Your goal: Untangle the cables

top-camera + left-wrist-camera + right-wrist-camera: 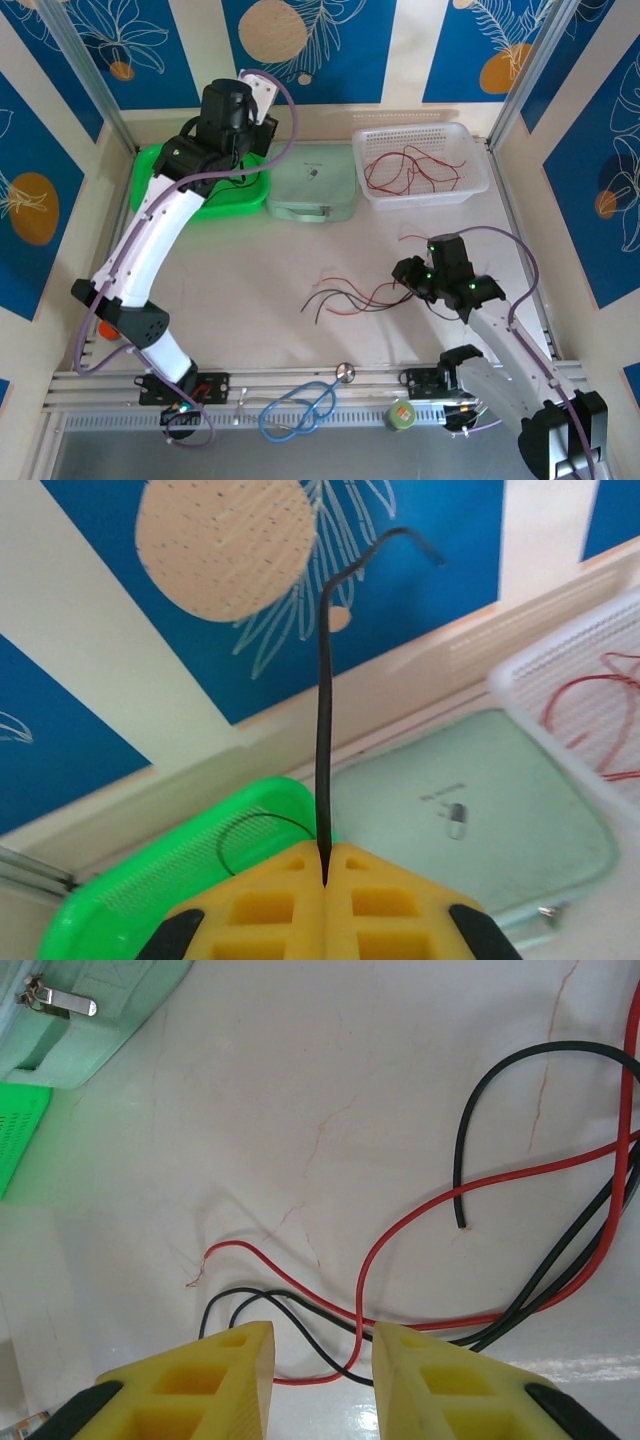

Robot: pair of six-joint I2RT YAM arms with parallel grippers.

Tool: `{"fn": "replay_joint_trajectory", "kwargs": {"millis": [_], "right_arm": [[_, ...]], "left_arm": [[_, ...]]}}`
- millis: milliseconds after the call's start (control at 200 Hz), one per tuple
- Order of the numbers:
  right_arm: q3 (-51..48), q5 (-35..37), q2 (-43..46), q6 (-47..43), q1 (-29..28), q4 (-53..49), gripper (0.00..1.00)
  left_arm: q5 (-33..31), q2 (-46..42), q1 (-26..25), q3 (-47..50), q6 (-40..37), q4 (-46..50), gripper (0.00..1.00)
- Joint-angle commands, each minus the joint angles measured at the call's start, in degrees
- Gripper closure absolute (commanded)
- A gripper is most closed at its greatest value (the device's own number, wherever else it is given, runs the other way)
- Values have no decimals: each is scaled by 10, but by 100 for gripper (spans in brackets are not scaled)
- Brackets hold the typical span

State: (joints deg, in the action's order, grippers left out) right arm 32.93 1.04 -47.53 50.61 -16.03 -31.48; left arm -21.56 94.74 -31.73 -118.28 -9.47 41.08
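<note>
Check the left gripper in its wrist view. Its two yellow fingers are pressed together and pinch a black wire. The wire runs straight out from the fingertips and hooks over at its free end. In the top view you will find this arm reaching over the green tray at the far left of the table.

Check the right gripper. Its jaws stand apart and grip nothing. It sits just beside the loose wires, a bunch of red and black strands lying crossed over one another on the table, right of centre. In the right wrist view, a red strand and a black strand loop over each other, and several strands pass across the gap between the fingertips.

Note the red wires already lying in the white basket at the far right. A pale green case sits between the tray and the basket.
</note>
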Motion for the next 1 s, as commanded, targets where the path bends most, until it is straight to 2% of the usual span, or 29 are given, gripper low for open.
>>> {"fn": "replay_joint_trajectory", "kwargs": {"millis": [0,200,355,500,820,995], "right_arm": [[-8,-1,14,3,-3,-23,68],[-12,1,20,6,-3,-30,68],[-8,3,20,8,-5,-34,68],[-5,12,19,10,-7,-40,68],[3,12,-8,11,-13,-27,68],[12,13,-30,12,-27,-15,68]], "left_arm": [[-13,9,31,31,-99,-100,100],[0,29,101,132,-154,-213,100],[54,40,154,216,-154,-317,100],[117,56,192,268,-148,-376,100],[149,60,268,373,-109,-435,100],[146,52,283,425,-96,-436,100]]}}
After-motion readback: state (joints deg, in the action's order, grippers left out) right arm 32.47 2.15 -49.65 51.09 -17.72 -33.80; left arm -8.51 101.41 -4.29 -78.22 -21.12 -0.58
